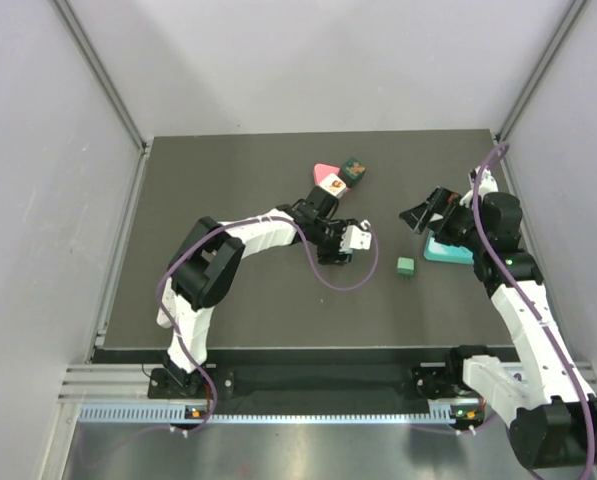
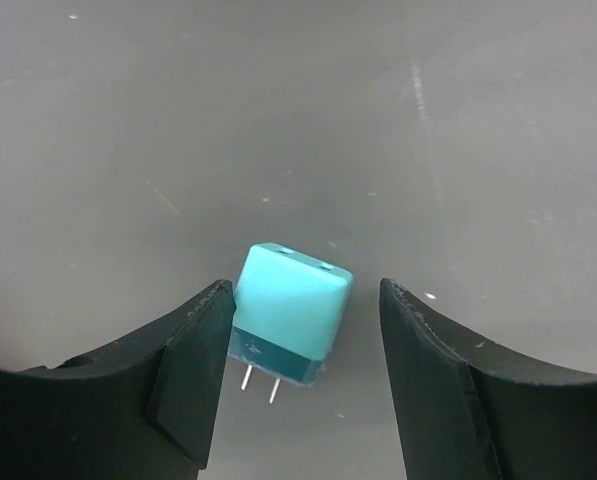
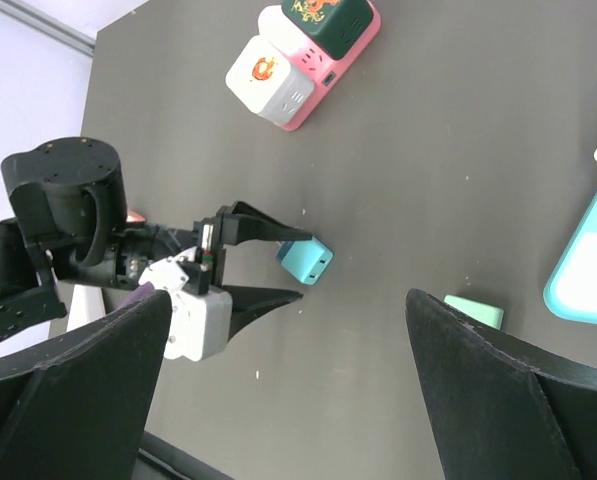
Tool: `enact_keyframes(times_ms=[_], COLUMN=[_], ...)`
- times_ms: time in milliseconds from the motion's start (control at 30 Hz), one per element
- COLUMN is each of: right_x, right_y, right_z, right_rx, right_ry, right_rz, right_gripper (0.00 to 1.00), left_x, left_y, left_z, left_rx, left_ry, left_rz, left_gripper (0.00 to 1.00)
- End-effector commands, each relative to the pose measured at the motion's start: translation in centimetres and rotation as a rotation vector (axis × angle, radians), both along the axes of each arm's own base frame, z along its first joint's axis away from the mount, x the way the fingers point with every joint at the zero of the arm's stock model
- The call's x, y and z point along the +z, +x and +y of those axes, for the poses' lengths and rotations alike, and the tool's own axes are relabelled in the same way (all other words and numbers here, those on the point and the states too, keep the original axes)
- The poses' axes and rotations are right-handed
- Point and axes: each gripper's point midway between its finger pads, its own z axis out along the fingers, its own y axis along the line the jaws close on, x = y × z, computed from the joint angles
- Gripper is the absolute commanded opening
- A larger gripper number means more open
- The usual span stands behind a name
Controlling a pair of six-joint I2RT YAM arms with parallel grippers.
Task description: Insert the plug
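Spanning the view, the dark table (image 1: 278,310) carries everything. The right tool (image 1: 418,220) hangs parted, and the left tool (image 2: 304,300), also parted, straddles the teal plug (image 2: 290,305) lying there. One finger already touches, so closing could twist its prongs (image 2: 259,384) askew.

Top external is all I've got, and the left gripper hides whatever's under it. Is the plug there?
Observer: Yes. The left wrist view shows a teal plug inside the left gripper, with the jaws open.
Operator: Prongs?
Observer: Two metal prongs stick out of its darker end, toward the wrist camera.
Operator: Contact yet?
Observer: The finger at image left looks to be against the plug's side. The other one stands clear of it.
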Motion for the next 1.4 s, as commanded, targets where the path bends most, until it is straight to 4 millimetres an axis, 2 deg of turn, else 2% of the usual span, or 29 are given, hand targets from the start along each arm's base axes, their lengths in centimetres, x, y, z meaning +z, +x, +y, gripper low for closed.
enact_keyframes(times_ms=[0,100,200,333,400,467,500,633,733,800,867,900,1000,1067,1300,1367], right_x=[2.0,2.2,1.8,1.0,0.0,-1.3,-2.0,-4.4,-5.0,-4.7,-3.7,-3.4,-1.6,-1.1,-0.2,-0.1], right_y=[0.2,0.1,0.1,0.1,0.1,0.0,0.1,0.0,-0.5,-0.8,-1.4,-2.1,-3.5,-5.2,-7.3,-7.5], right_z=[0.0,0.0,-0.1,-0.2,-0.1,-0.1,0.1,1.3,3.2,4.3,5.9,7.1,9.2,10.6,12.4,13.0], right_rx=[0.015,0.015,0.017,0.017,0.019,0.034,0.05,0.135,0.244,0.308,0.395,0.444,0.581,0.687,0.794,0.817], right_ry=[0.0,-0.001,-0.009,-0.014,-0.019,-0.033,-0.036,-0.017,0.012,0.016,-0.011,-0.014,0.002,0.033,0.035,0.037], right_rz=[-0.069,-0.077,-0.071,-0.057,-0.039,-0.025,-0.01,0.022,0.015,-0.003,-0.051,-0.064,-0.144,-0.169,-0.245,-0.249], right_gripper=[1.0,1.0,1.0,1.0,1.0,1.0,0.99,0.88,0.81,0.76,0.71,0.68,0.66,0.67,0.69,0.68], left_x=[-0.5,-0.9,-1.4,-1.3,-1.3,0.4,1.2,4.8,8.0,10.3,11.3,12.7,14.5,15.3,18.5,18.5], left_y=[1.1,1.5,0.9,0.1,-0.7,-1.2,-1.7,-3.1,-4.2,-5.2,-6.5,-7.1,-8.6,-9.8,-12.6,-12.7], left_z=[-0.5,-0.8,-0.5,0.1,0.3,-0.2,-0.2,-0.8,-1.0,-1.0,-0.8,-0.9,-0.6,-0.2,1.3,1.5], left_rx=[-0.022,-0.019,-0.029,-0.029,-0.034,-0.037,-0.033,-0.033,-0.013,-0.004,0.017,-0.01,0.015,0.005,-0.058,-0.05], left_ry=[-0.001,0.006,0.013,0.02,0.006,-0.05,-0.074,-0.209,-0.306,-0.374,-0.399,-0.433,-0.451,-0.442,-0.497,-0.492], left_rz=[-0.045,-0.036,-0.016,0.0,0.026,0.041,0.05,0.129,0.246,0.376,0.498,0.515,0.634,0.722,0.72,0.734], left_gripper=[0.65,0.65,0.63,0.54,0.39,0.16,0.0,0.0,0.0,0.0,0.0,0.0,0.0,0.0,0.0,0.0])
